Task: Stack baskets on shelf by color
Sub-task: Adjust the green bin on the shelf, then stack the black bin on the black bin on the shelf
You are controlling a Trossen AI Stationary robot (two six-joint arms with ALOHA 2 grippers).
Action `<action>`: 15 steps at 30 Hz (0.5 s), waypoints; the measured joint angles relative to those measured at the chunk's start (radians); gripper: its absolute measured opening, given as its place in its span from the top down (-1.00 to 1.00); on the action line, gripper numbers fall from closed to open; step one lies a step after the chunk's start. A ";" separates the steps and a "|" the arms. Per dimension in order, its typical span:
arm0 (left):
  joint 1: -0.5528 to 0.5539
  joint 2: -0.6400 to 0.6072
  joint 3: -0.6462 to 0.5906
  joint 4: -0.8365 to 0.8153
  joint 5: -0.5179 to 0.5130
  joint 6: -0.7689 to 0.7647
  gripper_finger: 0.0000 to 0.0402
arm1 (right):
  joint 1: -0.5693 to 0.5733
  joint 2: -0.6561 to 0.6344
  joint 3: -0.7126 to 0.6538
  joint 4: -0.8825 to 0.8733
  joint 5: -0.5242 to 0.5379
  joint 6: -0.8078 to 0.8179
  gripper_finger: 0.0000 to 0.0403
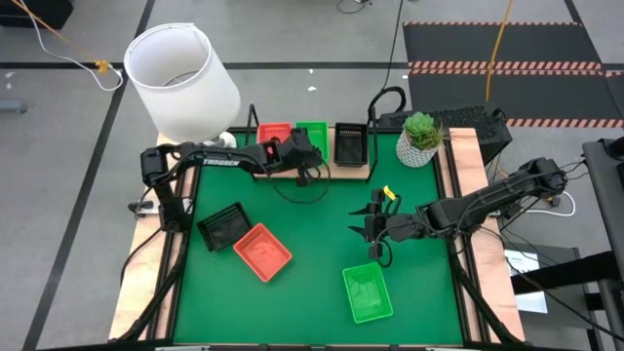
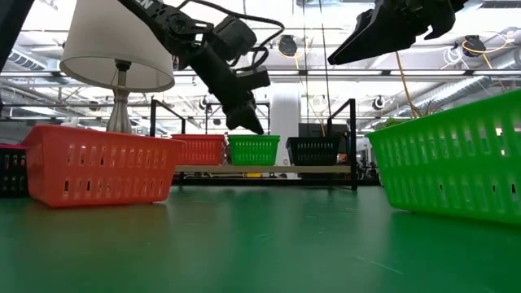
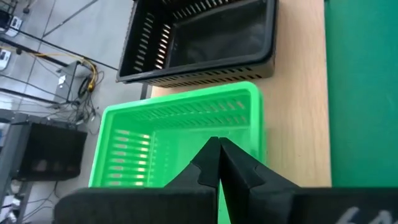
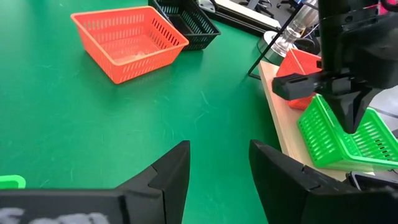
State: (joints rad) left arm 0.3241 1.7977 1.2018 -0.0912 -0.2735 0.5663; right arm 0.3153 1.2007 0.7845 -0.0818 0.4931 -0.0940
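Observation:
The light-wood shelf (image 1: 343, 172) at the table's far edge carries an orange-red basket (image 1: 273, 133), a green basket (image 1: 313, 136) and a black basket (image 1: 350, 143) side by side. My left gripper (image 1: 303, 159) is shut, pointing down just over the green shelf basket (image 3: 180, 140), close above its rim in the low view (image 2: 249, 124). My right gripper (image 1: 371, 228) is open and hovers above the mat mid-table, beyond another green basket (image 1: 368, 292). A black basket (image 1: 224, 226) and an orange-red basket (image 1: 261, 251) rest flat on the mat at the left.
A white-shaded lamp (image 1: 181, 76) stands at the far left corner and a potted plant (image 1: 420, 136) at the far right, beside the shelf's black wire end. Open green mat (image 1: 322, 219) lies between the shelf and the loose baskets.

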 joint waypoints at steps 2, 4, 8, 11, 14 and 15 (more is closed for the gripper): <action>-0.018 0.000 0.000 -0.004 -0.019 -0.001 0.93 | 0.000 0.000 0.000 0.000 0.000 0.002 0.21; -0.040 0.000 0.000 -0.003 -0.031 -0.003 0.93 | 0.000 0.000 0.000 0.000 0.000 0.001 0.21; -0.088 0.000 0.000 0.018 -0.087 -0.008 0.98 | 0.000 0.000 0.000 0.000 0.000 0.002 0.21; -0.105 0.000 0.000 0.037 -0.169 -0.037 0.95 | 0.000 0.000 0.000 0.000 0.000 0.002 0.21; -0.129 0.000 0.022 0.013 -0.230 -0.097 0.90 | 0.000 0.000 0.000 -0.001 0.000 0.002 0.21; -0.139 0.000 0.032 0.002 -0.236 -0.098 0.90 | 0.000 0.000 0.000 -0.004 0.000 0.002 0.21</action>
State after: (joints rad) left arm 0.1855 1.7977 1.2341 -0.0890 -0.5090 0.4681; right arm 0.3153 1.2007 0.7845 -0.0860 0.4929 -0.0917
